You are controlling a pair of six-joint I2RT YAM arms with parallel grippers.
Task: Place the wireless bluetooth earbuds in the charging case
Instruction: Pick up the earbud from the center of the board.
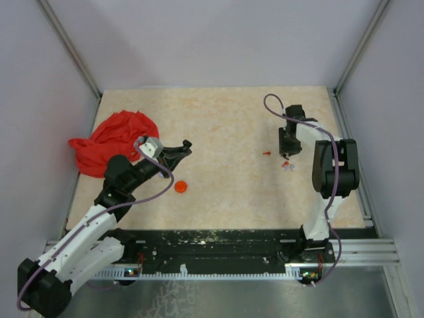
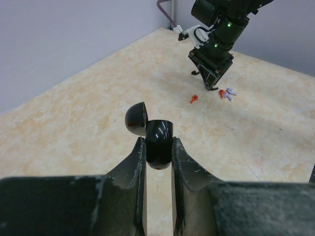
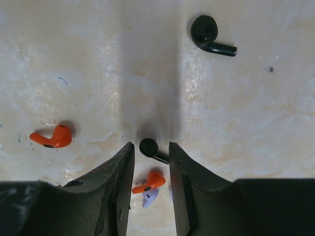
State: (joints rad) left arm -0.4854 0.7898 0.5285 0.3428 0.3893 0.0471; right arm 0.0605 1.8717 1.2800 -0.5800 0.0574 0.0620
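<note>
My left gripper [image 2: 158, 141] is shut on the black charging case [image 2: 159, 135], held above the table with its lid [image 2: 136, 119] hinged open to the left. My right gripper [image 3: 150, 146] points down at the table, open, its fingers either side of a black earbud [image 3: 148, 147]. That earbud's stem touches the right finger and a gap remains on the left. Further back between the fingers lie an orange earbud [image 3: 150, 182] and a lavender one [image 3: 150, 197]. Another black earbud [image 3: 206, 32] lies ahead to the right and another orange one [image 3: 51, 137] to the left.
A red cloth [image 1: 112, 142] is bunched at the table's left edge, behind the left arm. An orange disc [image 1: 180, 187] lies near the left gripper [image 1: 185, 146]. The right gripper [image 1: 287, 151] stands near the table's right side, close to the frame post.
</note>
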